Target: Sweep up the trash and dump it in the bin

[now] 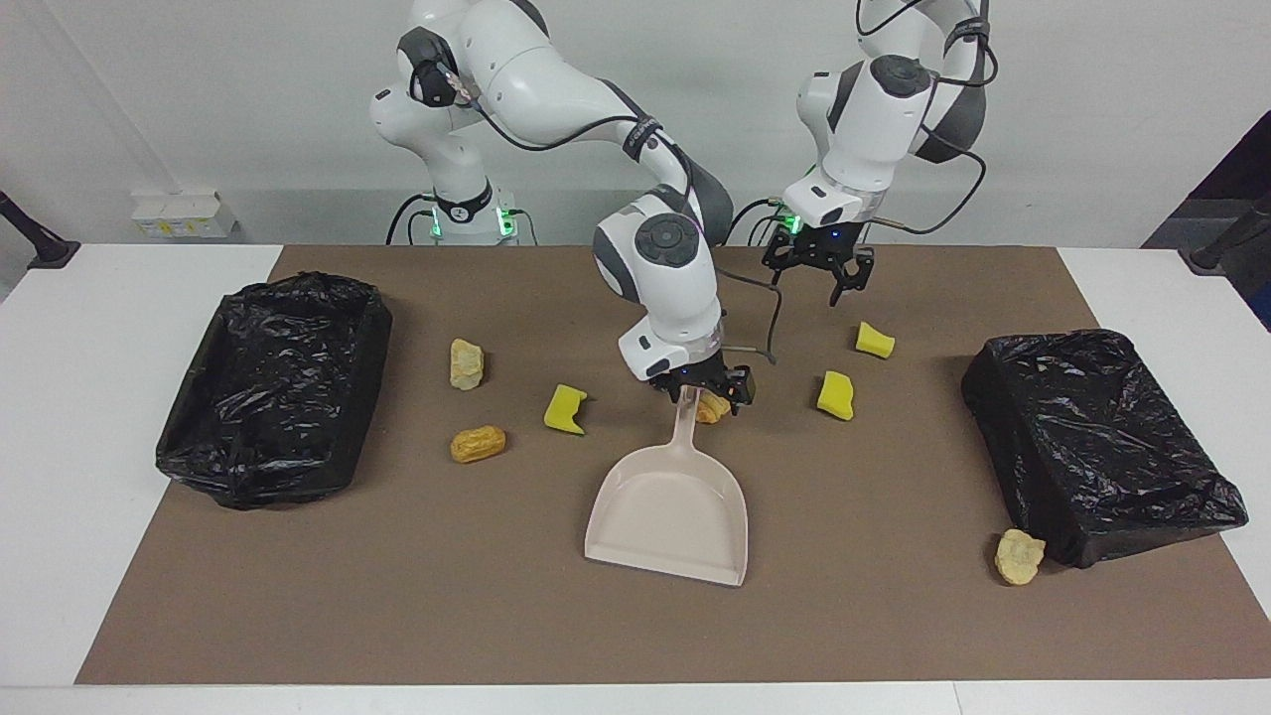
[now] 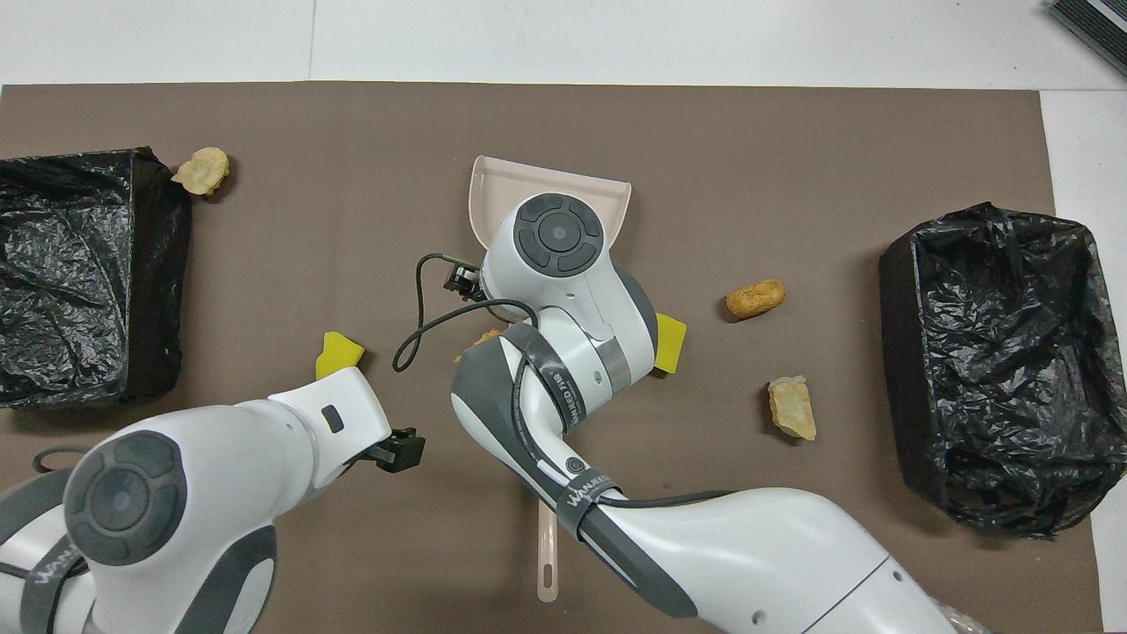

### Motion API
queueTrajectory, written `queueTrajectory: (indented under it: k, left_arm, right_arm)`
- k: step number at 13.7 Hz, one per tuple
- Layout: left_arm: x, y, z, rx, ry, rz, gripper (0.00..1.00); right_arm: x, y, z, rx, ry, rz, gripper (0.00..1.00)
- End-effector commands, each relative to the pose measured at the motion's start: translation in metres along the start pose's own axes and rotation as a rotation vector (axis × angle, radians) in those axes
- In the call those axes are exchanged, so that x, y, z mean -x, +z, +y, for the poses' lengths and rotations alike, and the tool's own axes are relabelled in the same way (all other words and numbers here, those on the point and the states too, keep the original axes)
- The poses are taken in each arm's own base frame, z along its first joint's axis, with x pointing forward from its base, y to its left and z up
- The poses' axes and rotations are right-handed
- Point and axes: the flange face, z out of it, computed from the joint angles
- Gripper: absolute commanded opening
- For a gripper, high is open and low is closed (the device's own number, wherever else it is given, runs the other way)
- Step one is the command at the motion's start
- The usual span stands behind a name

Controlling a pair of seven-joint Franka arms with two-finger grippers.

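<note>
The right pincer (image 1: 701, 389) is low over the dustpan (image 1: 667, 514), at the top of its handle, with its fingers apart on either side of the handle. A croissant (image 1: 711, 408) lies just beside it, at 3 o'clock. The left pincer (image 1: 820, 270) hangs open over the mat. Yellow sponges (image 1: 565, 409) and bread lumps (image 1: 466, 363) are spread over the counter (image 1: 89, 328). One pale lump (image 1: 1019, 556) touches a black bin (image 1: 1097, 442). The brush (image 2: 548, 563) handle pokes out under the right arm.
</note>
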Motion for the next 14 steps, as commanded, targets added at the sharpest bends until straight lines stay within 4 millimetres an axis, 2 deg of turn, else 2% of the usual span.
queueTrajectory:
  k: [1,3,5,6,7,9,10,11,12,14]
  left_arm:
    - [0.03,0.005,0.011,0.005,0.014,0.021,1.0]
    - [0.043,0.007,0.026,-0.001,0.034,-0.006,1.0]
    - [0.06,0.013,0.052,0.001,0.041,-0.023,1.0]
    - [0.069,0.023,0.067,-0.006,0.057,-0.029,1.0]
    - [0.074,0.028,0.079,-0.014,0.036,-0.018,1.0]
    - [0.089,0.048,0.095,-0.024,0.031,0.018,1.0]
    - [0.094,0.057,0.099,-0.022,0.032,0.04,1.0]
    - [0.093,0.061,0.099,-0.02,0.031,0.042,1.0]
    - [0.094,0.063,0.1,-0.021,0.033,0.041,1.0]
    - [0.094,0.065,0.105,-0.016,-0.025,0.054,1.0]
  right_arm:
    - [-0.004,-0.003,0.005,0.037,-0.019,0.007,1.0]
    - [-0.005,-0.003,0.01,0.084,-0.041,0.003,1.0]
    - [-0.007,-0.008,0.013,0.089,-0.055,-0.001,1.0]
    - [-0.008,-0.008,0.014,0.085,-0.059,0.004,0.94]
    - [-0.008,-0.006,0.014,0.078,-0.063,0.005,0.82]
    - [-0.006,0.003,0.015,0.065,-0.063,0.011,0.63]
    - [-0.007,0.001,0.016,0.075,-0.067,0.012,0.43]
    - [-0.006,0.001,0.016,0.074,-0.067,0.01,0.04]
    - [-0.003,-0.001,0.014,0.077,-0.066,0.008,0.0]
    - [-0.01,-0.01,0.024,0.123,-0.065,-0.026,0.0]
